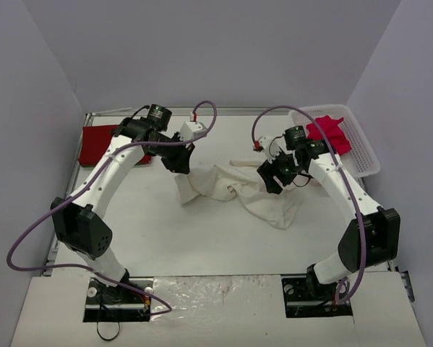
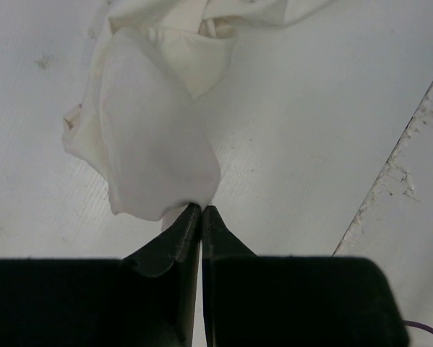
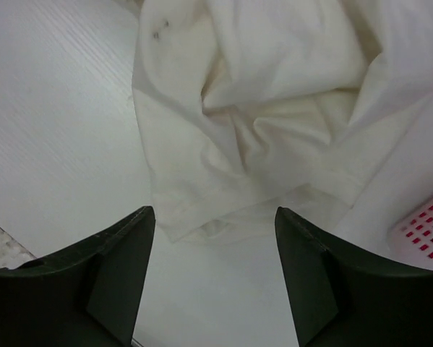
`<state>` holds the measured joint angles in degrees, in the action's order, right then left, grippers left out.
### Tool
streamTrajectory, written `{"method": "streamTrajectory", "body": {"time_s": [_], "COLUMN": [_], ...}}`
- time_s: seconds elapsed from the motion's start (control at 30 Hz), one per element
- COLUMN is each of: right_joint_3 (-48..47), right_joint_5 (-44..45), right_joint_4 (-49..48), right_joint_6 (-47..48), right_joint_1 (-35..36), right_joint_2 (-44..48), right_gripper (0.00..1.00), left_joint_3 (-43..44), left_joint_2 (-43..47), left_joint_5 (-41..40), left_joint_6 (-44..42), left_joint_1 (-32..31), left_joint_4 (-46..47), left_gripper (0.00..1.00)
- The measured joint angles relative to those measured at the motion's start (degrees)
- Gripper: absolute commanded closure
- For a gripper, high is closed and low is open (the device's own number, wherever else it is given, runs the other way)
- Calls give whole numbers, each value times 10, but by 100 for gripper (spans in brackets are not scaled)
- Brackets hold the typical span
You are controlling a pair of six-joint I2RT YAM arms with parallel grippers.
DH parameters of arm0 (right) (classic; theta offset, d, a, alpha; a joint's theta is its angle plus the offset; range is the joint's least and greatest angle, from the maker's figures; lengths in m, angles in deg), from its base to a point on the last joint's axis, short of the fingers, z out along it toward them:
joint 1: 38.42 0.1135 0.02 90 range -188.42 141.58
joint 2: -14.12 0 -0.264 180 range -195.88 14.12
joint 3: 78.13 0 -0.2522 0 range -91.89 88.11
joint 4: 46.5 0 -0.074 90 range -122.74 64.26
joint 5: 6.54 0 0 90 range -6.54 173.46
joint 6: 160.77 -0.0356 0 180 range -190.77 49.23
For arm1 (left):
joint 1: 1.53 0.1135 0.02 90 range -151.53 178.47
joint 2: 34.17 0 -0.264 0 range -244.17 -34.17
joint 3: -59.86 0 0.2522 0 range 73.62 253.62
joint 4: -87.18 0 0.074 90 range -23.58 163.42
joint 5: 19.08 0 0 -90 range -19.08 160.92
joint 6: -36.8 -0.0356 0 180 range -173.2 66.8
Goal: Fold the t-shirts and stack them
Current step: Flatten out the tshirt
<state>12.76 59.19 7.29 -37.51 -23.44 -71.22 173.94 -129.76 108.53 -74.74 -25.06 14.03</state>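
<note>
**Early stage: cream-white t-shirt (image 1: 230,189) not yet folded, no stack yet.**

Cream-white t-shirt lies crumpled & twisted mid-bench (image 1: 202,246). Left end effector (image 2: 202,208) is clamped on one edge of it, cloth bunched at the tips. Right end effector (image 3: 215,214) has jaws apart, holding nothing, poised over a hemmed edge on the shirt's right side. Far-left of the cream-white t-shirt, the red t-shirt (image 1: 97,141) lies flat in a rough rectangle, partly hidden by the left arm; prob. folded already, can't confirm. Far-right of the cream-white t-shirt, the pinkish-red t-shirt (image 1: 330,131) sits bunched in the white lattice basket (image 1: 366,155), neither arm on it. My read: one of three done at best. Left to do: spread + fold the cream one, take out & fold the pinkish-red one, stack all.
</note>
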Motion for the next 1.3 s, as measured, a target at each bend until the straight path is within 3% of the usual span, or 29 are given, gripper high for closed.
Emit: {"method": "streamTrajectory", "body": {"time_s": [0.23,0.6,0.7,0.73,0.8,0.83,1.13,1.3], "right_joint_3": [97,134,136,136,136,136,124,26], "right_joint_5": [53,91,89,88,86,85,90,98], "right_joint_4": [0,-24,-26,-26,-28,-29,-19,2], "right_joint_6": [1,6,16,17,23,27,29,21], "right_joint_1": [-3,-15,-15,-15,-15,-15,-17,-34], "right_joint_2": [-22,-87,-114,-123,-141,-147,-133,-108], "right_gripper": [37,43,60,77,96,100,100,100], "left_joint_3": [-71,-116,-131,-135,-142,-145,-152,-127], "left_joint_2": [47,79,80,80,80,80,97,100], "left_joint_5": [-20,-20,-18,-18,-16,-16,-12,-20], "left_joint_6": [-5,-4,-3,-3,-3,-3,-3,13], "left_joint_1": [17,39,43,44,47,50,83,137], "left_joint_4": [20,52,57,58,59,60,66,67], "left_gripper": [98,98,98,98,98,98,98,98]}}
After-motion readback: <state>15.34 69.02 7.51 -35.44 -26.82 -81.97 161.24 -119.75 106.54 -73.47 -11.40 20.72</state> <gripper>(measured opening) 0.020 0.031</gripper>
